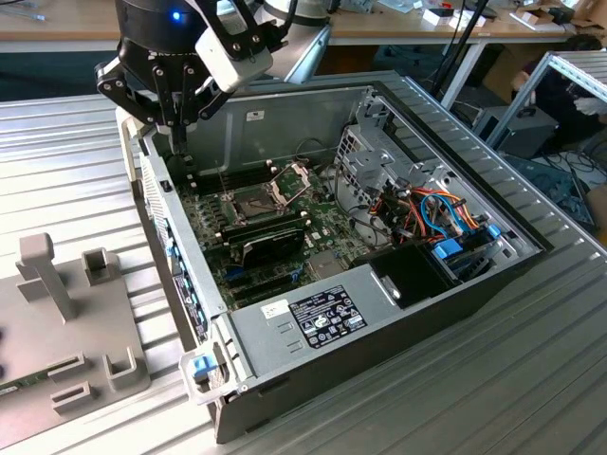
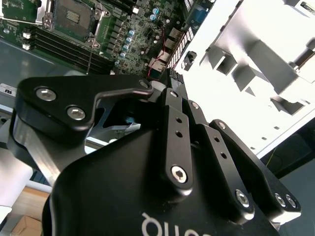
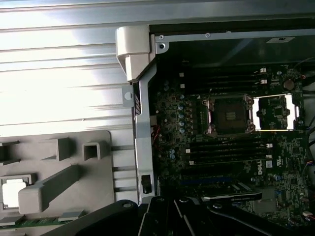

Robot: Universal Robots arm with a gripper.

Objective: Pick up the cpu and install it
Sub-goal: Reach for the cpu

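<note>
The gripper (image 1: 177,140) is seen above the computer case (image 1: 285,109) rim, jaws drawn close together. An open socket (image 3: 229,115) is noted on the motherboard (image 3: 172,162).

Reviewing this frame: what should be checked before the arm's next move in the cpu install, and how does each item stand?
1. The socket uncovered: ok; its hinged plate is swung aside.
2. The gripper above the socket: not ok; it hangs near the case wall, at the exterior view's left.
3. The cpu in the gripper: not ok; the jaws are shut on nothing.
4. The cpu located: cannot tell; a pale square sits in a recess of the grey fixture, possibly it.
5. The black card clear of the socket: ok; memory slots lie between them.
</note>
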